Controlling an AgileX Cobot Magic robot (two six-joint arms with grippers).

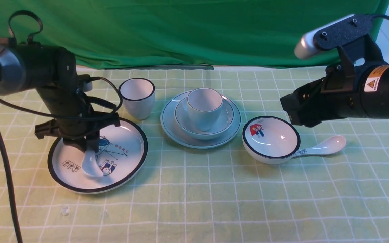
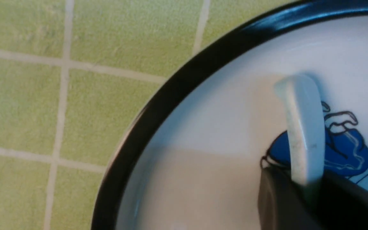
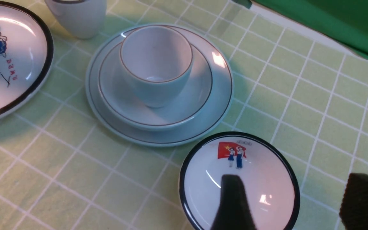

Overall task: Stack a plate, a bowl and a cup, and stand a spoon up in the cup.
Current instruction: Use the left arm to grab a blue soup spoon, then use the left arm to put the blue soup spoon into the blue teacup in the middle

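Observation:
The plain plate sits mid-table with the plain bowl on it and the thin-rimmed cup standing in the bowl. My left gripper hangs over the cartoon plate, shut on the handle of the plain white spoon. The spoon lies on that plate. My right gripper is open and empty above the edge of the black-rimmed bowl.
A thick-rimmed cup stands behind the cartoon plate. A spoon with dark characters on its handle lies against the black-rimmed bowl's right side. A green curtain closes the far edge of the checked cloth.

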